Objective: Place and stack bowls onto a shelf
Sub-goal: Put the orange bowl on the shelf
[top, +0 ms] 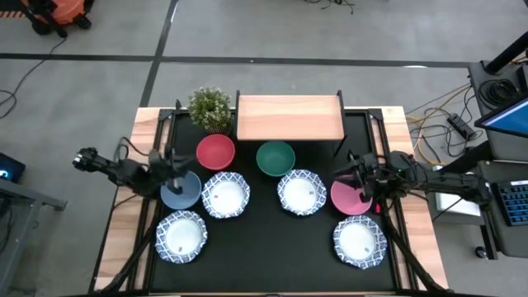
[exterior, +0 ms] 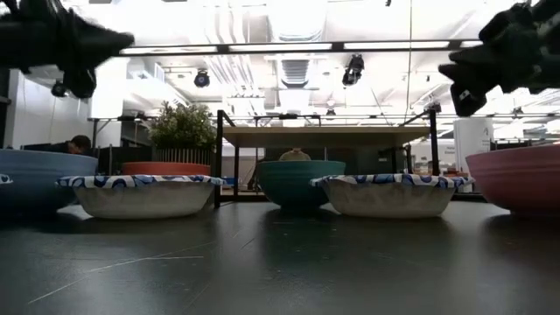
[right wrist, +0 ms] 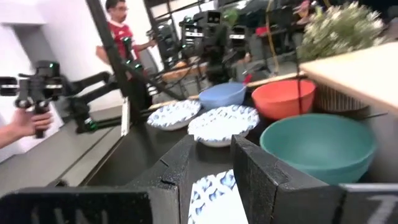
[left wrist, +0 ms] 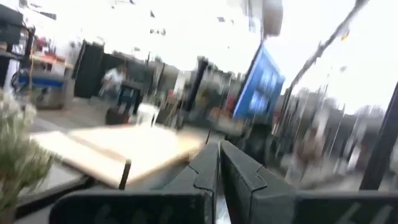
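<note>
The left gripper (top: 176,167) hangs above the grey-blue bowl (top: 181,192), its fingers (left wrist: 208,163) pressed together on nothing. The right gripper (top: 353,169), slightly parted and empty, hangs above the pink bowl (top: 351,198). Just inward of the left gripper on the bench (top: 264,247) sits the red bowl (top: 215,151); the green bowl (top: 275,157) lies between the two grippers. Four patterned bowls (top: 225,195) lie around them. The bare shelf (top: 289,116) stands beyond, beside the potted plant (top: 209,108). No legible writing shows.

Robotics lab: strip ceiling lights (exterior: 280,45), camera rigs (right wrist: 43,87).
</note>
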`<state>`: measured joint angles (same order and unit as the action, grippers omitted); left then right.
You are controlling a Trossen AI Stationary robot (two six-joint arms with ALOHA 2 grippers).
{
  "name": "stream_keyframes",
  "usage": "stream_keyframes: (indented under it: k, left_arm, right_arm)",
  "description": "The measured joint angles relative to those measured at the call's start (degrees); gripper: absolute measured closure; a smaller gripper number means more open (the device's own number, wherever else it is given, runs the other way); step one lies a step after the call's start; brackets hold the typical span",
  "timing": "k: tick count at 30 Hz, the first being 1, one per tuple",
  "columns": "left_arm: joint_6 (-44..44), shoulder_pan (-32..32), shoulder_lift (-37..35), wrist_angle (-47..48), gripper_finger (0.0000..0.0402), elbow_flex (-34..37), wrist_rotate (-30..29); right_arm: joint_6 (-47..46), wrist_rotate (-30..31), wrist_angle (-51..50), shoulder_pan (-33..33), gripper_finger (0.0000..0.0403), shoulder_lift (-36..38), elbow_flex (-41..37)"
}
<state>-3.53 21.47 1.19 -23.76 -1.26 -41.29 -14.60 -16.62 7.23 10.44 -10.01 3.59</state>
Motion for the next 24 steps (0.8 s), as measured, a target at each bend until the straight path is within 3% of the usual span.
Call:
stream_keyframes:
  k: [5,10,18,24]
  left_arm:
    - [-1.19,-0.02,0.0,-12.94,0.0402,0.0,-0.01]
    - [6.48,-0.11,-0.04,-21.17,0.0402,0.0,-0.05]
    - [7.11,-0.11,0.32,-21.29,0.0402,0.0,0.5]
    - [-2.06,-0.09,5.87,-21.22,0.0402,-1.42,10.69]
  right_arm:
    - [-0.29,3.17,0.0,0.0,0.0307,-4.99,4.12]
    - [0.35,3.22,0.2,0.07,0.0307,-10.55,8.38]
    - [1.62,6.21,-2.23,0.37,0.0307,-15.95,13.99]
    - [1.57,6.22,-11.45,0.37,0.0307,-17.19,16.83]
